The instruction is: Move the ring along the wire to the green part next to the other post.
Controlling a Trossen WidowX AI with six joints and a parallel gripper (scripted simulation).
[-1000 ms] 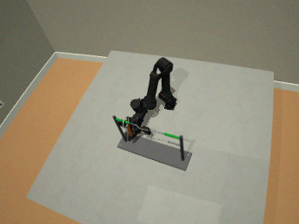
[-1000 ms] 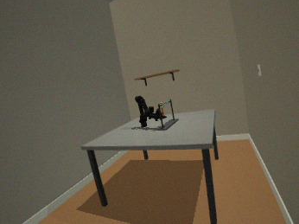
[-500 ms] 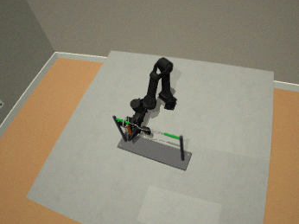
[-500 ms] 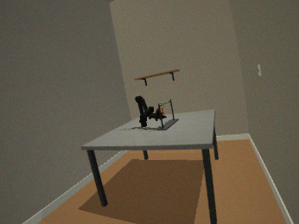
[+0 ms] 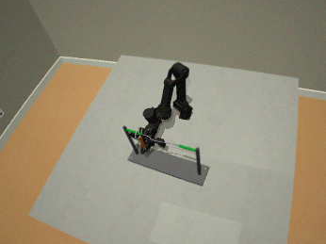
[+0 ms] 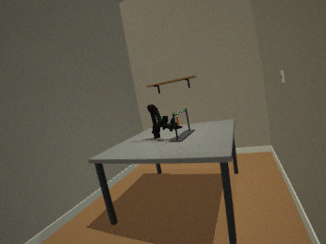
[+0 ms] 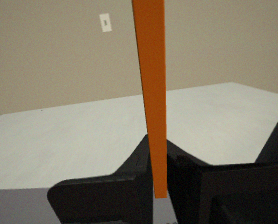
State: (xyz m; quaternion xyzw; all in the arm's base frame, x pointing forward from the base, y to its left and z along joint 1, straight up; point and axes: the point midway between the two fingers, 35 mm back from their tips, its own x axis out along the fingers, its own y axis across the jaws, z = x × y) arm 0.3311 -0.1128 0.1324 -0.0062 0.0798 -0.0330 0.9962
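Observation:
The orange handle (image 5: 142, 142) (image 6: 177, 121) (image 7: 152, 65) hangs down roughly upright below the wire. My gripper (image 7: 152, 137) is shut on it near its lower end. The ring is small and pale at the handle's top in the top view, by the left green part (image 5: 132, 131); whether it touches the wire cannot be told. The other green part (image 5: 187, 148) is beside the right post (image 5: 199, 162). The left post (image 5: 131, 140) stands close to my gripper. The thin grey wire (image 5: 171, 144) runs between the green parts, partly hidden by the arm. The ring is out of the wrist view.
The posts stand on a dark grey base plate (image 5: 170, 167) on the pale table (image 5: 94, 170) (image 6: 160, 153). The black arm (image 5: 166, 97) (image 6: 153, 116) reaches in from behind the wire in the top view. A wall shelf (image 6: 171, 81) is in the background.

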